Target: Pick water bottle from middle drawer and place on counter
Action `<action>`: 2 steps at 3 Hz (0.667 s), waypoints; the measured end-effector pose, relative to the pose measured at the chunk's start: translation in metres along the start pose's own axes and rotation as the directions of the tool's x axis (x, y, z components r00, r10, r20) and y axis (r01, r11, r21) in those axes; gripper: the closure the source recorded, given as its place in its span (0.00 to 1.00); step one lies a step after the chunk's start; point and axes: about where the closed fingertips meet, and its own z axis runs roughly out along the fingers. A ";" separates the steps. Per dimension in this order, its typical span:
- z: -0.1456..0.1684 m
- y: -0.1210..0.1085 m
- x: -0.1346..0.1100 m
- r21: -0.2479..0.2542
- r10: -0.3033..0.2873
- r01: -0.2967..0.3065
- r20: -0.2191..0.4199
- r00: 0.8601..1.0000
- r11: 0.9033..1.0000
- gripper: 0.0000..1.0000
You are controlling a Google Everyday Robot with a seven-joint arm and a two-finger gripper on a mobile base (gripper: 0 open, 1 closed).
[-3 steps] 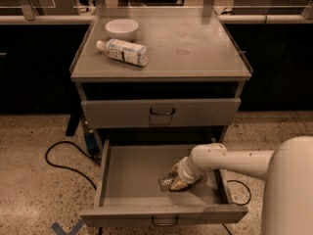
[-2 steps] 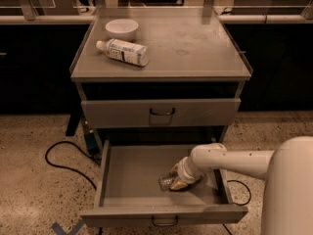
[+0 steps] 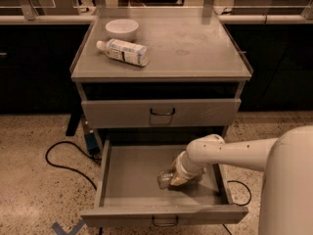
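Observation:
The water bottle (image 3: 164,179) is small and clear and lies in the pulled-out middle drawer (image 3: 128,175), right of its middle. My gripper (image 3: 177,178) reaches down into the drawer from the right and is closed around the bottle, gripping it. My white arm (image 3: 230,151) covers part of the bottle. The counter (image 3: 195,45) is the grey cabinet top above the drawers.
A white bowl (image 3: 122,29) and a bigger bottle with a white printed label (image 3: 123,51) lie on the counter's left part. A closed drawer (image 3: 161,112) sits above the open one. A black cable (image 3: 63,155) runs on the floor at the left.

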 end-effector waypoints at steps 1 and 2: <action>-0.057 -0.010 -0.026 0.017 0.003 -0.001 -0.109 0.994 1.000 1.00; -0.168 -0.046 -0.066 0.106 0.003 0.020 -0.215 0.977 0.994 1.00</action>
